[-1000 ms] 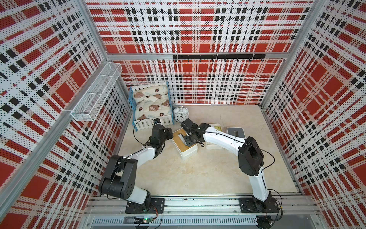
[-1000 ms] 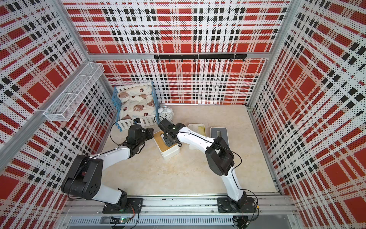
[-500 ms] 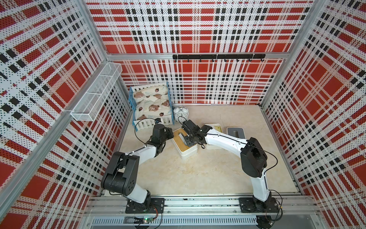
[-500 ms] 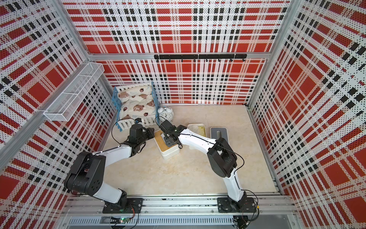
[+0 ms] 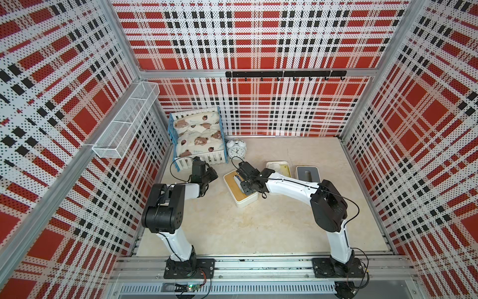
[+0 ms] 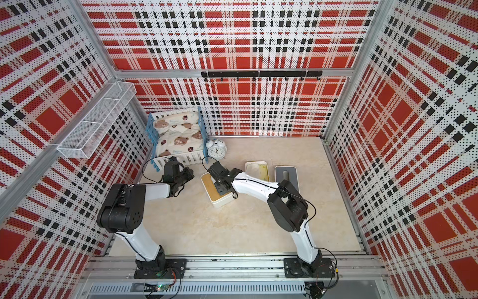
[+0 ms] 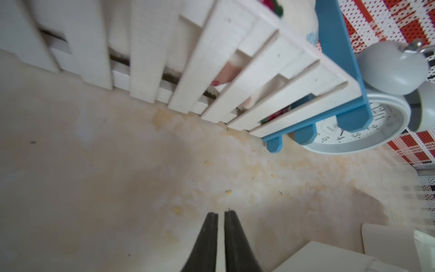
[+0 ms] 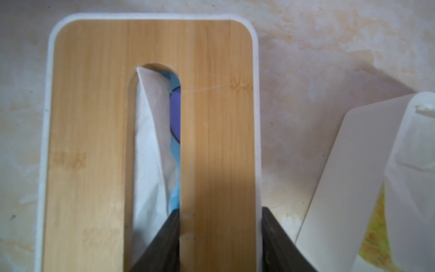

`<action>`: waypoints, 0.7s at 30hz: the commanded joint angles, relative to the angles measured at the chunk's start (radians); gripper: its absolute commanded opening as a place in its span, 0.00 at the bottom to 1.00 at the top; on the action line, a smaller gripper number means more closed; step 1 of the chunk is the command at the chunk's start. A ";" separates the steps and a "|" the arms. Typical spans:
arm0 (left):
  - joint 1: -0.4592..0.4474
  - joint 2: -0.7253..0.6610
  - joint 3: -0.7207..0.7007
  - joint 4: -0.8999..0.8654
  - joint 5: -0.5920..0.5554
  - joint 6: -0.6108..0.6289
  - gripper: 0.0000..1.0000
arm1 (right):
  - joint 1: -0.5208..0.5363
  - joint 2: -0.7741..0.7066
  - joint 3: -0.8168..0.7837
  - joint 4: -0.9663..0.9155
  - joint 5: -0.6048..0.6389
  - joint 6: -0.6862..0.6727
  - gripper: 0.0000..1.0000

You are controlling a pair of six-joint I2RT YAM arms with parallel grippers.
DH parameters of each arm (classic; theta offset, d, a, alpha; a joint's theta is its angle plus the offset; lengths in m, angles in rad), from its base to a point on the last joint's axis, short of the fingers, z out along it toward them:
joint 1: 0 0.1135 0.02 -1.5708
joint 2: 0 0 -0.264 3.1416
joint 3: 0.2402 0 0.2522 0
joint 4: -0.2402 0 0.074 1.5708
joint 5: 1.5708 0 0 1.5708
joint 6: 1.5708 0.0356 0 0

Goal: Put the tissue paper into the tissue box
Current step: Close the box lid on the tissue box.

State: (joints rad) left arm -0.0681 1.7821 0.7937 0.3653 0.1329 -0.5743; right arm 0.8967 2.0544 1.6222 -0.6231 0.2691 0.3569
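And here we are over the tissue box (image 5: 245,203), sitting in the middle of both top views on the counter (image 5: 232,233). The tissue paper (image 8: 148,153) is down inside it: in the right wrist view we see white sheet through the slot (image 8: 155,67) in the bamboo lid (image 8: 94,117), left of centre in the frame, with blue wrapper beside it. The right end effector (image 8: 220,212) is clamped across the lid's strip, with one finger in the slot and the other outside the box's white wall. Over at centre left of the top views, the left end effector (image 7: 221,213) hangs above bare counter just beside the toy bed (image 5: 196,134), its fingers all but together, nothing between them.

We judge the paper is home and the job now is seating that lid flush. To do it well, we'd press straight down and evenly so no corner rides up. We'd also keep the inner finger off the loose sheet, which looks soft and easy to snag. Then we'd part the fingers fully before lifting, rising vertically so the lid doesn't come up too
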 commanded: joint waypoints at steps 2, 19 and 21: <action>-0.029 0.006 0.016 0.053 0.056 -0.006 0.13 | 0.008 0.036 0.010 -0.007 0.013 0.000 0.17; -0.103 -0.293 -0.214 0.064 0.018 -0.083 0.17 | 0.006 -0.099 -0.010 -0.041 -0.013 0.074 0.67; -0.120 -0.324 -0.245 0.061 0.013 -0.091 0.17 | 0.002 -0.142 -0.022 -0.036 -0.025 0.080 0.71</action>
State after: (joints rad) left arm -0.1658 1.5032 0.5926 0.4191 0.1520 -0.6392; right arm 0.8982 2.0277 1.6138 -0.6483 0.2558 0.4164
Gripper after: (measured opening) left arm 0.171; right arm 0.692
